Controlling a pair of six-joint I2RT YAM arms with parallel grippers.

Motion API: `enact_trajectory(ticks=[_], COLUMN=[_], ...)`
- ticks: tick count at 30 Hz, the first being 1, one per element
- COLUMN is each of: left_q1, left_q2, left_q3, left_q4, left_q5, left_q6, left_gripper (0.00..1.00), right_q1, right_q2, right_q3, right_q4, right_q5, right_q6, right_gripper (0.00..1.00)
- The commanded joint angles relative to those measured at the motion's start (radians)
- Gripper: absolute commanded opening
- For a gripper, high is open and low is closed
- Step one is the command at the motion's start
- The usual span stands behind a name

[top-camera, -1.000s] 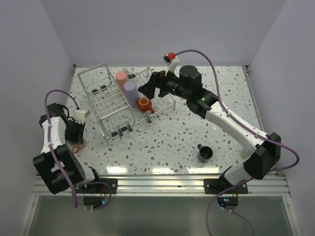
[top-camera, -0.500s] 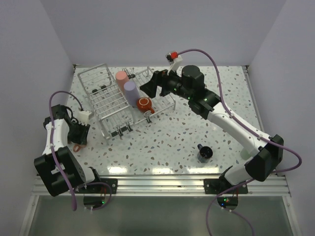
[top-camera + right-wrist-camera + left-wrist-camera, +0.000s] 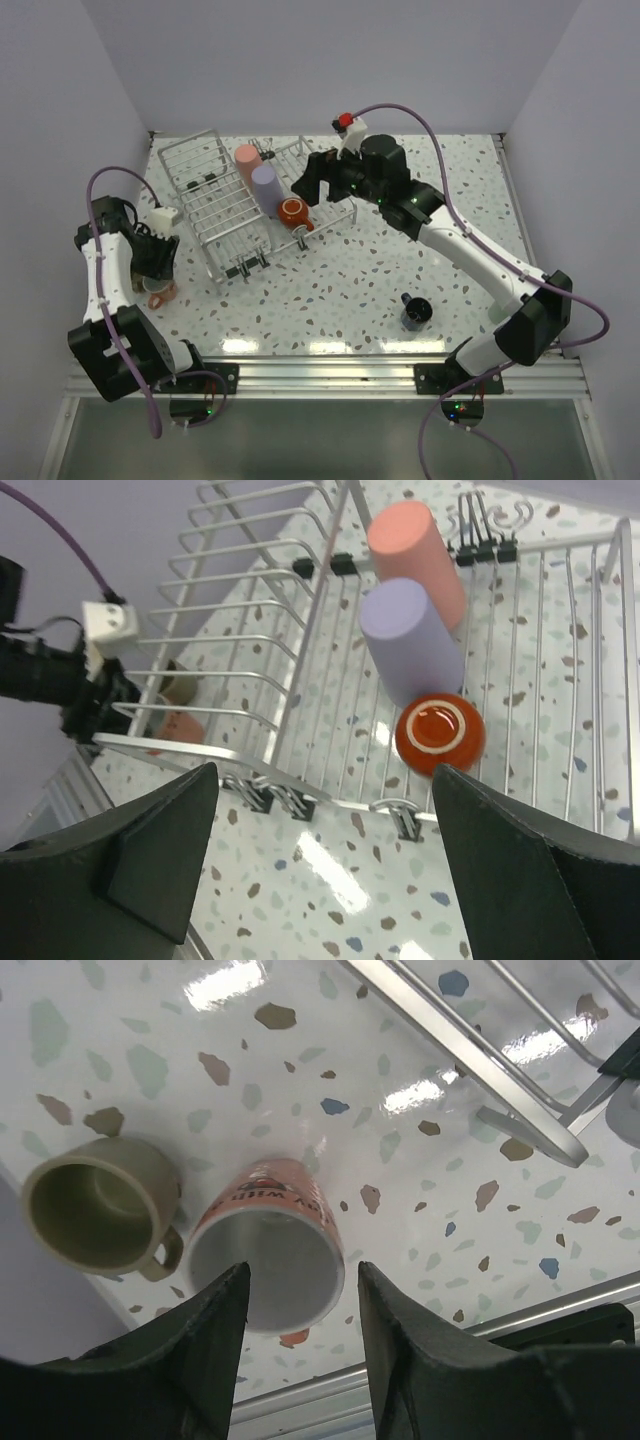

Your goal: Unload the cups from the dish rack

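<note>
Apparently I am letting go: my left end effector (image 3: 302, 1268) hangs with fingers parted either side of the salmon cup's rim. It stands upright on the tabletop (image 3: 350, 280), left of the dish rack (image 3: 150, 748), just beside a beige cup (image 3: 95, 1205). My right end effector (image 3: 322, 770), spread wide and empty, hovers over the rack, which holds a pink tumbler (image 3: 415, 555), a lavender tumbler (image 3: 410, 640) and an orange-red cup (image 3: 440, 730), probably my next grasp.

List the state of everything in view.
Silvery wire dish rack: on table, three cups inside.
Tall pink tumbler: upside down, in rack.
Tall lavender tumbler: upside down, in rack.
Small orange-red cup: upside down, in rack.
Salmon cup: upright on table, under left gripper.
Beige handled cup: upright on table, beside salmon cup.
Dark cup: upright on table, alone.
Left gripper: open, over salmon cup.
Right gripper: open, empty, over rack.
</note>
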Motion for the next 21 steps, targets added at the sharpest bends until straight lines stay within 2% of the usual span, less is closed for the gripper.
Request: enact_trajectory(ticks=[1, 4, 5, 9, 11, 14, 16, 19, 21], left_q1=[-0.003, -0.001, -0.003, -0.003, -0.001, -0.001, -0.003, -0.001, -0.001], left_q2=[-0.039, -0.048, -0.056, -0.073, -0.079, -0.084, -0.082, -0.080, -0.076], left_q3=[0.082, 0.113, 0.131, 0.194, 0.246, 0.326, 0.383, 0.455, 0.493], left_q4=[-0.079, -0.108, -0.117, -0.151, -0.160, -0.165, -0.168, -0.163, -0.157], left_q5=[0.034, 0.027, 0.033, 0.024, -0.003, -0.037, -0.052, -0.085, -0.088], left_q6=[0.022, -0.001, -0.009, -0.053, -0.073, -0.117, -0.144, -0.171, -0.186], left_gripper=[0.51, 0.52, 0.52, 0.56, 0.59, 0.73, 0.77, 0.92, 0.95], right_q1=[-0.011, -0.016, -0.016, -0.016, -0.016, -0.015, -0.014, -0.014, -0.014], right_q2=[0.047, 0.150, 0.211, 0.299, 0.325, 0.386, 0.417, 0.454, 0.475], right_q3=[0.091, 0.193, 0.221, 0.280, 0.293, 0.326, 0.332, 0.329, 0.329], right_q4=[-0.138, -0.299, -0.378, -0.434, -0.431, -0.443, -0.442, -0.426, -0.422], right_q5=[0.068, 0.095, 0.101, 0.129, 0.131, 0.097, 0.089, 0.080, 0.074], right_q6=[-0.072, -0.107, -0.121, -0.184, -0.207, -0.234, -0.244, -0.260, -0.270], right_gripper=[0.91, 0.86, 0.81, 0.70, 0.68, 0.63, 0.62, 0.61, 0.59])
